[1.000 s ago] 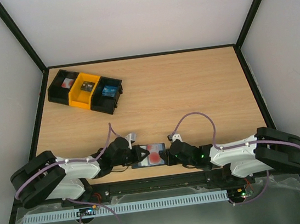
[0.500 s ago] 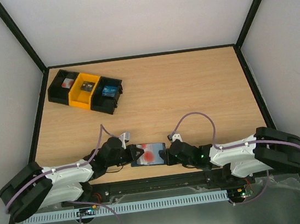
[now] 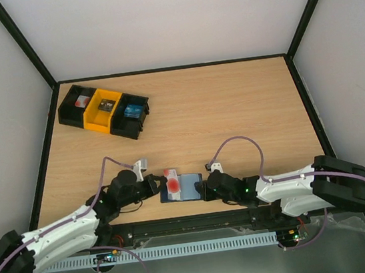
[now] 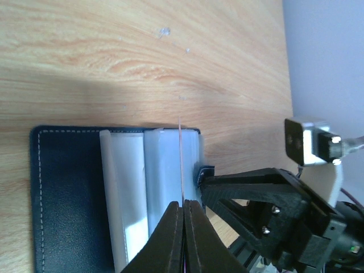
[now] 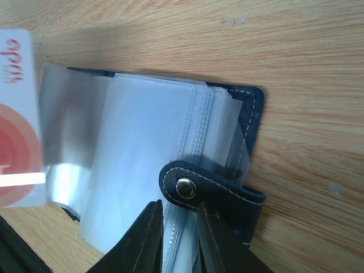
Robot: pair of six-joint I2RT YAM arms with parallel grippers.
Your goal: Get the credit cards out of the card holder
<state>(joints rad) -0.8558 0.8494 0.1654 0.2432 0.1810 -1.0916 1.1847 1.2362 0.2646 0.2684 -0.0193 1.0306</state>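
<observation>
Near edge: the card holder (image 3: 190, 186) lies open right at the near edge of the bench (image 3: 233, 109), between the two arms. There is little room on our side.
Right end effector (image 5: 176, 230): it is almost closed, and it pinches the clear sleeves (image 5: 148, 148) of the card holder, just beside the closing tab (image 5: 216, 196). We think it pins the holder down so it cannot slide.
Left end effector (image 4: 183, 207): it is closed tight on the thin edge of a red and white card (image 5: 17, 114). We think it pulls to the left, away from the pinned side.
Card: it sticks out past the far side of the holder. We cannot tell if its end is free of the sleeve.
Open room: there is bare wood to the left of the holder and lots more farther back, so a pull to the left looks safe.
Far corner: a row of bins (image 3: 104, 110) sits at the far left, well apart from the arms.
</observation>
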